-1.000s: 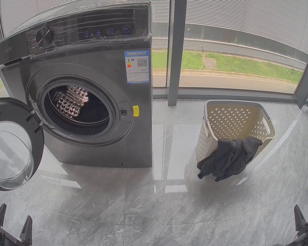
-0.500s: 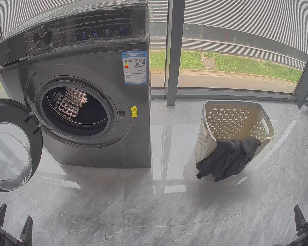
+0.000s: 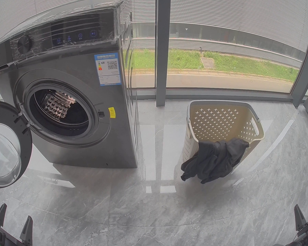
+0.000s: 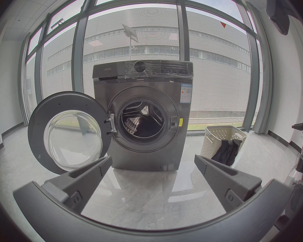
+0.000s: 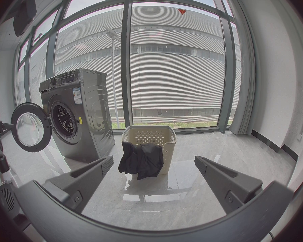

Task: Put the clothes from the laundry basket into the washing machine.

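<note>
Since the earlier frames the head camera has swung right: washer point(image 3: 106, 144) and basket point(image 3: 226, 102) slid leftward together in the picture, so neither has itself moved. In the head view the basket stands on the floor point(image 3: 154, 209) to the right of the washer, apart from it. Dark clothes point(image 3: 212, 159) are draped over its front rim and hang down outside. The door point(image 3: 5, 144) is swung wide to the washer's left. The left end effector point(image 3: 16, 212) and right end effector point(image 3: 306, 200) sit low, well short of the washer, fingers spread and empty. The left wrist view faces the washer's open drum, jaws released. The right wrist view faces the basket beside the washer, jaws likewise released. As I judge the risks, a pull on the overhanging clothes could tip or drag the light basket, a loose sleeve could trail and snag on the drum's lip, and the left arm could knock the door.
</note>
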{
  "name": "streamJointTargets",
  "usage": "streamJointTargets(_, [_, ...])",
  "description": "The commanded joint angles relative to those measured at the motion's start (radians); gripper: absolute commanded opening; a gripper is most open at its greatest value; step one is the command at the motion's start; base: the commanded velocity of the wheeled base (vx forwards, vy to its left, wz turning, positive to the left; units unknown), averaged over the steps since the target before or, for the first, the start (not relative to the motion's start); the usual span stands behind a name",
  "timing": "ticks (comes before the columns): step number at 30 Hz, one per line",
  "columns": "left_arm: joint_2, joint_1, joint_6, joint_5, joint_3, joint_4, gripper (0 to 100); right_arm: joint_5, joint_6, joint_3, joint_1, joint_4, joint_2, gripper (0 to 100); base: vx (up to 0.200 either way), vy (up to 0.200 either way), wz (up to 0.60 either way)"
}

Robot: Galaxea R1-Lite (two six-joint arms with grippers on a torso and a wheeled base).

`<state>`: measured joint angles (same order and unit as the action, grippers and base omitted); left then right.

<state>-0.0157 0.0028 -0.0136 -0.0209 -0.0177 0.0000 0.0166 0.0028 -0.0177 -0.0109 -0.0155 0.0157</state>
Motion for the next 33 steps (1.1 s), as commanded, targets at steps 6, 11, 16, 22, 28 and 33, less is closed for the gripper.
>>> streamJointTargets(6, [0.016, 0.0, 0.0, -0.001, 0.016, 0.0, 100, 0.0, 0.0, 0.008, 0.0, 0.0, -0.016, 100, 0.0, -0.2, 0.0])
streamJointTargets(11, [0.016, 0.0, 0.0, -0.001, 0.016, 0.0, 100, 0.0, 0.0, 0.008, 0.0, 0.0, -0.016, 100, 0.0, -0.2, 0.0])
streamJointTargets(16, [0.016, 0.0, 0.0, -0.001, 0.016, 0.0, 100, 0.0, 0.0, 0.008, 0.002, 0.0, -0.016, 100, 0.0, -0.2, 0.0])
streamJointTargets(22, [0.016, 0.0, 0.001, -0.001, 0.016, 0.0, 100, 0.0, 0.0, 0.008, 0.002, 0.0, -0.016, 100, 0.0, -0.133, 0.0])
streamJointTargets(28, [0.016, 0.0, 0.003, -0.001, 0.016, 0.0, 100, 0.0, 0.0, 0.008, 0.0, 0.0, -0.016, 100, 0.0, 0.0, 0.0])
streamJointTargets(33, [0.016, 0.0, 0.0, -0.001, 0.016, 0.002, 100, 0.0, 0.0, 0.008, 0.002, 0.0, -0.016, 100, 0.04, 0.0, 0.0])
